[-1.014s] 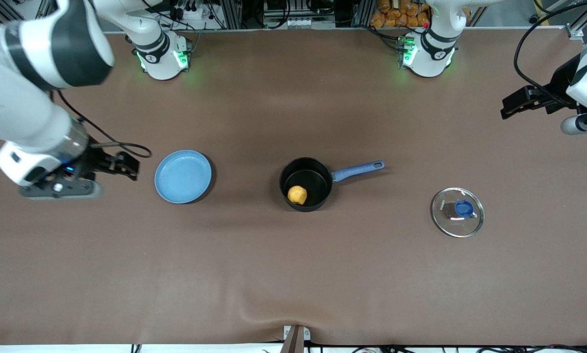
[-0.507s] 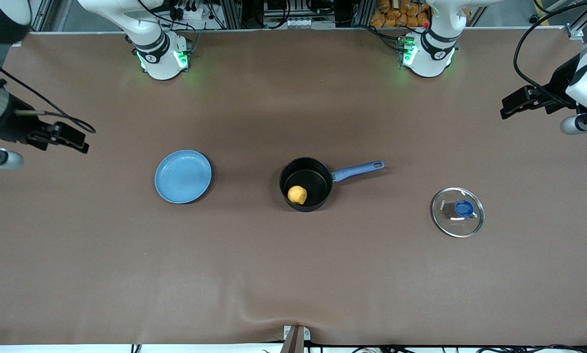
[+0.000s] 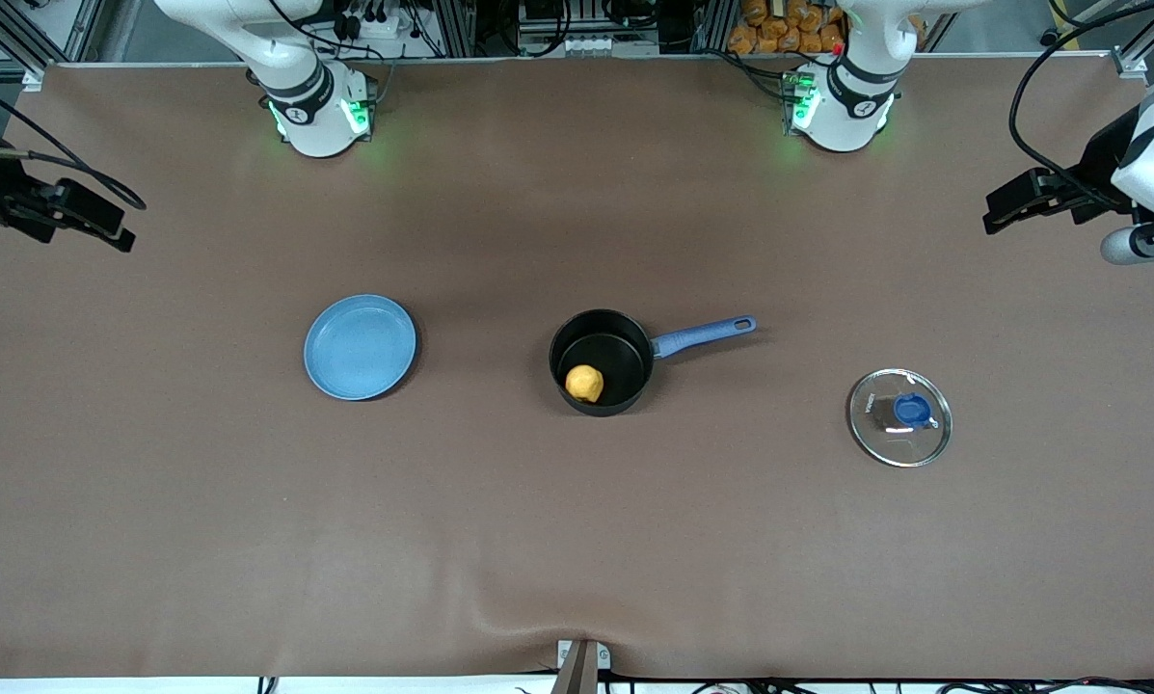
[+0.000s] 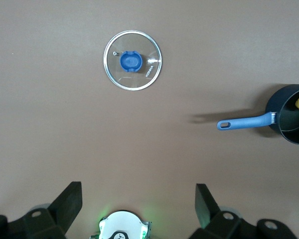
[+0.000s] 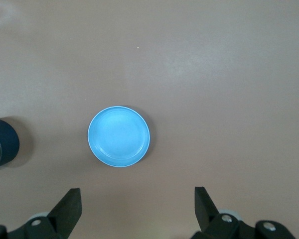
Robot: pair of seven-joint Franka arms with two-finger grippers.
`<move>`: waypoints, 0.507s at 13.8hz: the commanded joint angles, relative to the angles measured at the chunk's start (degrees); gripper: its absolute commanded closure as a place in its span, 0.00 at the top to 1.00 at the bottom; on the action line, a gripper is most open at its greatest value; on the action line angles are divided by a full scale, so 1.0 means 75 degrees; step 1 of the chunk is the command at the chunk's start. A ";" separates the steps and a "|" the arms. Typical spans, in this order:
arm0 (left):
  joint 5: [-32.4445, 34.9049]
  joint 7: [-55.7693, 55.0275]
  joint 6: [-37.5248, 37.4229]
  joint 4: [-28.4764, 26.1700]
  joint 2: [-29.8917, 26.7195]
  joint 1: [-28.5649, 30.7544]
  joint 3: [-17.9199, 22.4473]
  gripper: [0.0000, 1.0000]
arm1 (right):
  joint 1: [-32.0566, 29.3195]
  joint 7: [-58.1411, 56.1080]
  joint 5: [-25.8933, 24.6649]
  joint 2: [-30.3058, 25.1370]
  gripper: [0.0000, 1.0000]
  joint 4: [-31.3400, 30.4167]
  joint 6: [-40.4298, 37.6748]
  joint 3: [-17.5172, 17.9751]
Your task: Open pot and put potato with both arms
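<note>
Brown table (image 3: pixel 577 540), potato (image 3: pixel 584 383) in the uncovered pot (image 3: pixel 602 361).
Left gripper (image 4: pixel 138 204) and right gripper (image 5: pixel 137 206) hung wide apart, empty, over opposite table ends.

Even overhead light gives you a bright, sharp table (image 3: pixel 577 540), its mat faintly mottled. Green glow spills around both arm bases. The pot (image 4: pixel 288 115) casts a soft handle shadow, well clear of the left gripper's fingers (image 4: pixel 70 201). Small glints mark the glass lid (image 3: pixel 900 417).
</note>
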 commanded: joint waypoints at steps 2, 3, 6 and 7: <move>0.0009 -0.0005 -0.0102 0.0104 0.0015 0.0042 -0.0027 1.00 | -0.0355 -0.0506 0.0003 -0.0278 1.00 -0.0317 0.0120 0.0122; 0.0009 -0.0005 -0.0102 0.0104 0.0015 0.0042 -0.0039 1.00 | -0.0367 -0.0506 0.0015 -0.0278 1.00 -0.0317 0.0108 0.0134; -0.0002 -0.0005 -0.0102 0.0104 0.0015 0.0030 -0.0027 1.00 | -0.0367 -0.0495 0.0015 -0.0266 1.00 -0.0317 0.0132 0.0134; -0.0002 0.0007 -0.0102 0.0104 0.0015 0.0030 -0.0027 1.00 | -0.0367 -0.0495 0.0015 -0.0277 1.00 -0.0317 0.0120 0.0134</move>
